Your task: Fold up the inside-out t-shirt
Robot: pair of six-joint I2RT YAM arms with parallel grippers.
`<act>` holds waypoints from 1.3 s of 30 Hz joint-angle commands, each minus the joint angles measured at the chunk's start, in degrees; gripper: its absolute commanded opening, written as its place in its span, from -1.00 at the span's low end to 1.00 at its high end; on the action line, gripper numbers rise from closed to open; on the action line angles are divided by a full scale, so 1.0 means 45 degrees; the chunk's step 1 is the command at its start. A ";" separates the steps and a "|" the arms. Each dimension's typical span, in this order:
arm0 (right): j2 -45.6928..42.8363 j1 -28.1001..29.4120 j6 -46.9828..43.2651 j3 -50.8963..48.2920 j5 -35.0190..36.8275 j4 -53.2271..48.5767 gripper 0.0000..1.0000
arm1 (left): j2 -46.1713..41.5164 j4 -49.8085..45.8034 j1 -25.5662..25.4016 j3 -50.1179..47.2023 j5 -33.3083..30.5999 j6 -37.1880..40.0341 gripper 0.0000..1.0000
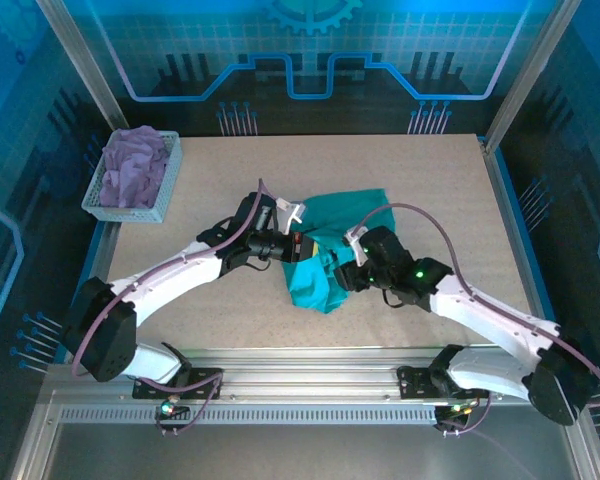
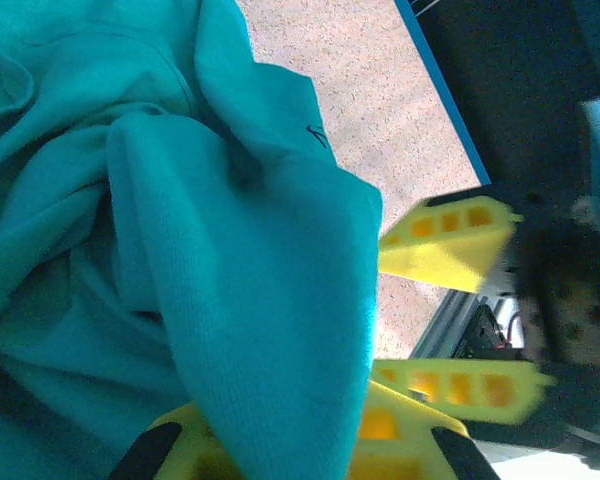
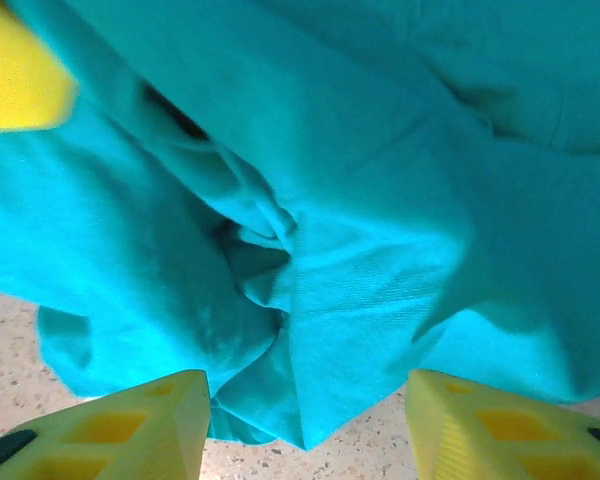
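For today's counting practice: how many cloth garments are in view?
2: the teal t-shirt, bunched in the middle of the table; the lavender garment, heaped in the basket at the far-left corner. More could be hidden under it.

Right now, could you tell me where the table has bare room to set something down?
Free: far-right tabletop between the t-shirt and the right edge, and the far strip between the basket and t-shirt. Crowded: the centre, where left arm and right arm meet over it.

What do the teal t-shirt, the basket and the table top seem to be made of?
The teal t-shirt: soft knit cloth, matte; fine ribs and limp folds. The basket: probably plastic, pale mesh walls. The table top: hard, speckled beige, perhaps laminate.
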 commanded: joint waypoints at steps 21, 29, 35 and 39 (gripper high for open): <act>0.0851 -0.2965 0.0097 0.0084 -0.7882 0.4383 -1.00 | -0.0936 -0.0330 0.2297 -0.0568 -0.1818 -0.0630 -1.00; 0.1975 -0.3050 0.1078 0.0713 -0.9693 0.5737 -1.00 | -0.0718 -0.1455 0.2277 -0.0373 -0.3362 0.0056 -0.09; 0.2715 -0.3059 0.1620 0.1052 -0.9714 0.6088 -1.00 | -0.2257 -0.2912 0.1575 -0.1010 -0.5717 0.0594 0.38; 0.3014 -0.3064 0.1717 0.1148 -0.9633 0.6160 -1.00 | -0.3490 -0.3873 0.0207 -0.1259 -0.7355 0.0709 0.40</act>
